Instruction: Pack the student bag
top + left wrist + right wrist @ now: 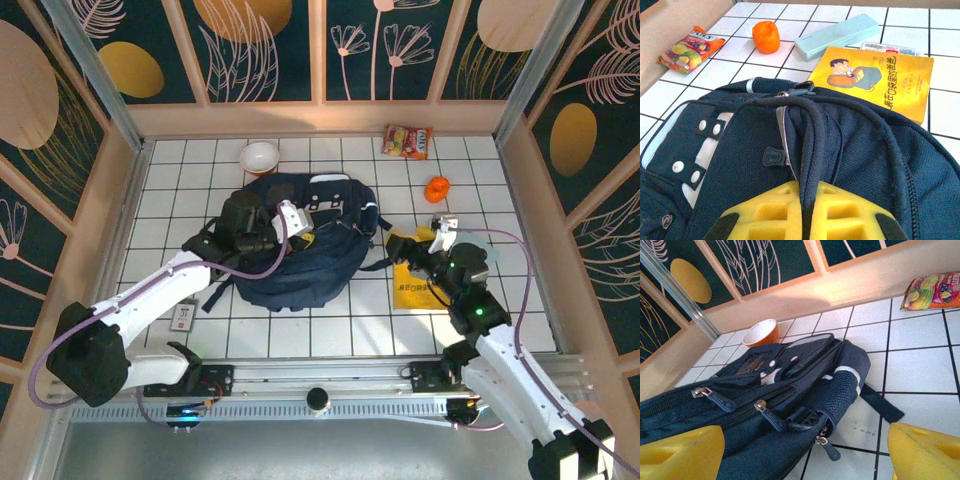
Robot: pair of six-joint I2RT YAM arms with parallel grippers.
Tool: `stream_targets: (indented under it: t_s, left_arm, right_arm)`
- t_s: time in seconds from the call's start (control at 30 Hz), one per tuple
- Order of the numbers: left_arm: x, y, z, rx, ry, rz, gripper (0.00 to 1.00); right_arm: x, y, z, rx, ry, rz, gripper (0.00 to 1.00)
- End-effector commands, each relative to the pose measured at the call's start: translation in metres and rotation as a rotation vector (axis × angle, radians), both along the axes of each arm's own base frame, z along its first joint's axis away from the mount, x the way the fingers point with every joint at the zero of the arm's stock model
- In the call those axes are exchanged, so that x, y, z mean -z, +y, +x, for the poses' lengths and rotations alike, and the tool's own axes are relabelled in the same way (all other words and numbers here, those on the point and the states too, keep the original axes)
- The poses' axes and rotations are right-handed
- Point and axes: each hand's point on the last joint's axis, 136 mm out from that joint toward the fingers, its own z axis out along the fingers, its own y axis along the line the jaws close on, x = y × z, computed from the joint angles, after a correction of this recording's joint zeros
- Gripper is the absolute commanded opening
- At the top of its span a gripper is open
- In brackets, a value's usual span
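Note:
The student bag (310,270) is a big navy backpack lying on the white tiles in the middle. My left gripper (290,222) sits over its top left part. In the left wrist view its yellow fingers (765,212) are shut on a dark padded strap (812,145) of the bag (865,150). My right gripper (402,246) hovers just off the bag's right side. It is open: in the right wrist view the gripper (805,455) has its yellow fingers (680,452) far apart around the bag's (765,390) zippered corner, where a zipper pull (827,446) hangs.
A yellow book (415,285) lies right of the bag under my right arm, with a pale teal pencil case (837,36) beside it. An orange (437,188) and a snack packet (408,141) lie at the back right. A bowl (260,157) sits behind the bag. A small card (183,316) lies front left.

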Motion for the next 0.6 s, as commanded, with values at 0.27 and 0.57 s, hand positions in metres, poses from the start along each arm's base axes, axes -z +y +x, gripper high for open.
stream_targets:
  t_s: [0.27,0.57]
  left_arm:
    - [-0.074,-0.002,-0.006,0.110,-0.103,-0.164,0.00]
    - [-0.085,0.003,-0.004,0.121,-0.110,-0.175,0.00]
  right_arm:
    - [0.032,0.012,-0.006,-0.096,0.030,-0.068,0.85]
    - [0.047,0.031,-0.015,-0.207,0.037,0.017,0.84]
